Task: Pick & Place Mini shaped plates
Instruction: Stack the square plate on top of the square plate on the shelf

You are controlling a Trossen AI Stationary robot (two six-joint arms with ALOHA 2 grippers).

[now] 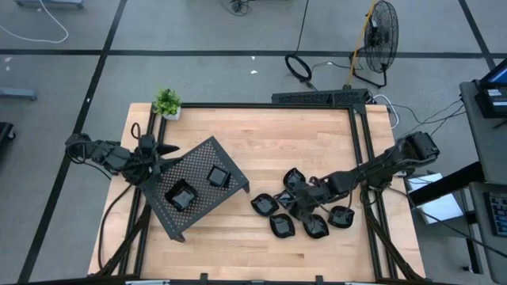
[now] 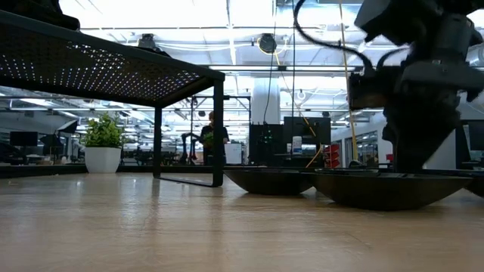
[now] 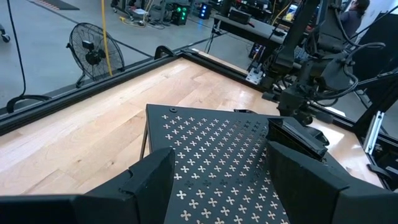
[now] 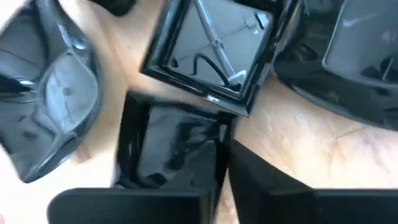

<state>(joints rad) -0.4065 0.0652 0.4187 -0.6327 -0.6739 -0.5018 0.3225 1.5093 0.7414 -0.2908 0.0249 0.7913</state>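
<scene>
Several glossy black mini plates (image 1: 283, 226) lie in a cluster on the table's right half. Two more (image 1: 181, 195) (image 1: 219, 176) sit on the perforated dark tray (image 1: 202, 158), which stands on legs. My right gripper (image 1: 305, 194) is down in the cluster, pointing downward, shut on a square plate (image 4: 171, 152). Another square plate (image 4: 214, 53) and rounded ones (image 4: 46, 93) lie close around it. My left gripper (image 3: 221, 186) hovers open over the tray's left corner (image 1: 162, 150) and touches nothing. My right gripper pinches the square plate by its side rim (image 4: 219, 146), one finger over the dish's hollow and the other outside the wall. The fingers come from above, pointing down. Whether the plate is off the wood, I cannot tell.
A small potted plant (image 1: 167, 103) stands at the table's far left corner. A dark frame rail (image 1: 261, 105) runs along the far and right edges. Bare wood (image 1: 277, 142) lies between tray and cluster. A fan (image 1: 379, 39) stands on the floor beyond the table.
</scene>
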